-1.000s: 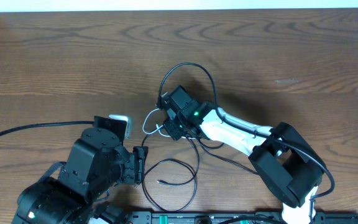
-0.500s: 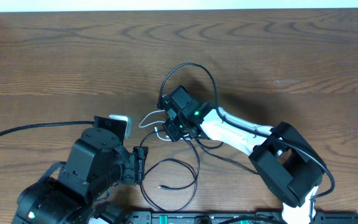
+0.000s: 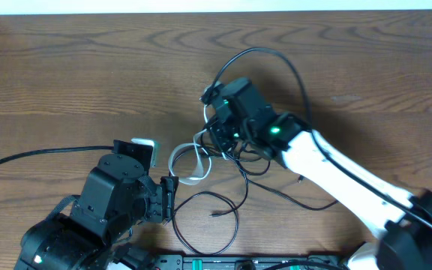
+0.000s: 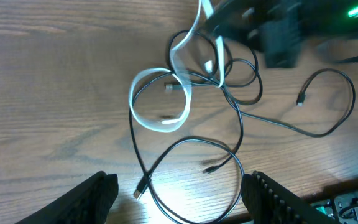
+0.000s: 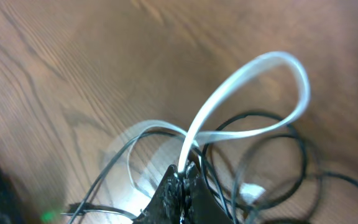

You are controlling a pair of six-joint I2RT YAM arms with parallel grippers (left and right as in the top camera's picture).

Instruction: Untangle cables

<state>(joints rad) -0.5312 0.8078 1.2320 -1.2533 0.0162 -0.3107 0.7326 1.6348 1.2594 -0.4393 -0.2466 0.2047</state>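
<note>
Counter (image 3: 66, 67) was dark brown wood with wavy grain all over. A pale strip (image 3: 201, 6) ran along its far edge, and a faint light scuff (image 3: 345, 97) showed in the overhead view.

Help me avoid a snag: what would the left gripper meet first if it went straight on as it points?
Probably the black cable loop lying just ahead of the open left gripper, then the white cable; height is unclear.

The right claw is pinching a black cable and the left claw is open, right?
Not quite. The right claw is pinching the white cable, not a black one; the right wrist view shows it. The left claw is open, as you said.
</note>
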